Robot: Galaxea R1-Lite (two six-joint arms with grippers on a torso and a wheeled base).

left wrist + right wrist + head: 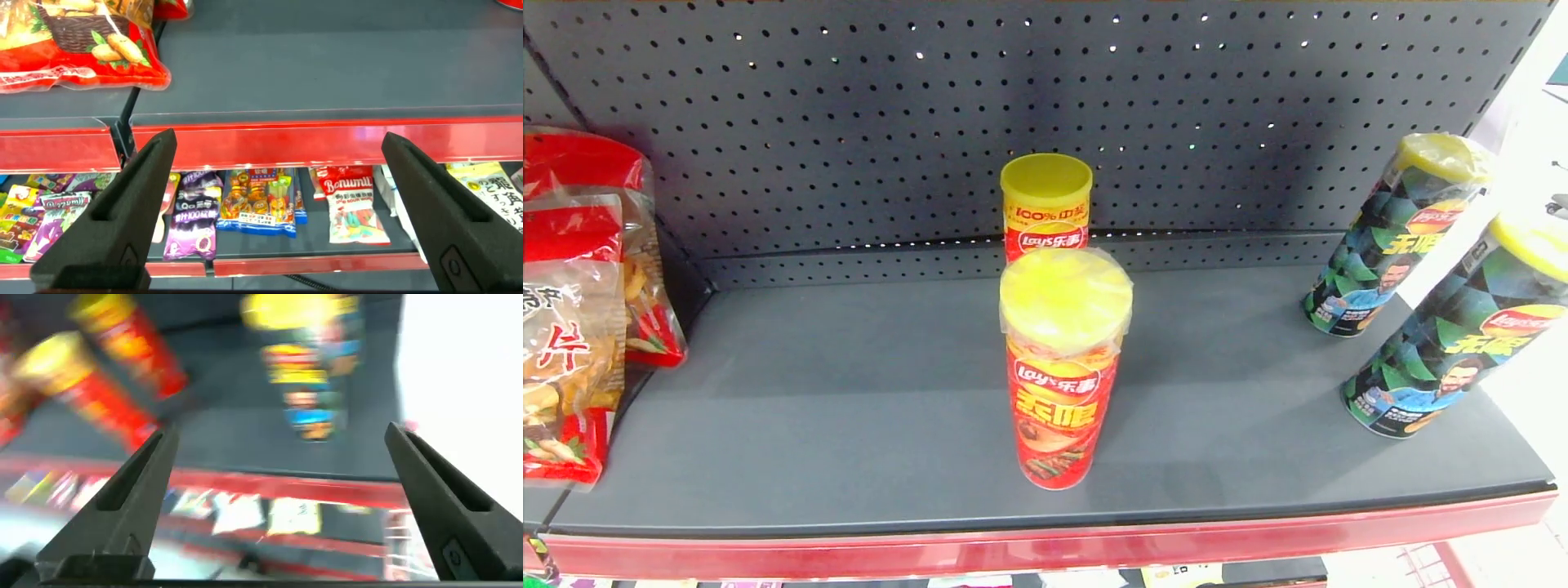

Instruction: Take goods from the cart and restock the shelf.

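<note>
On the shelf [849, 392], the front red chip canister [1062, 367] is stood upright at the middle, with the rear red chip canister [1045, 204] set behind it by the pegboard back. The rear dark canister [1396, 237] and the front dark canister [1462, 327] are placed near the right edge, and snack bags [572, 310] are stacked at the left edge. The left claw [278, 137] is held wide and empty before the shelf's red front edge, and the right claw [279, 431] is likewise spread wide and empty.

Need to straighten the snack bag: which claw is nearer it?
Left. The left claw is open before the shelf edge, close by the snack bag; the right claw faces the cans, farther right.
</note>
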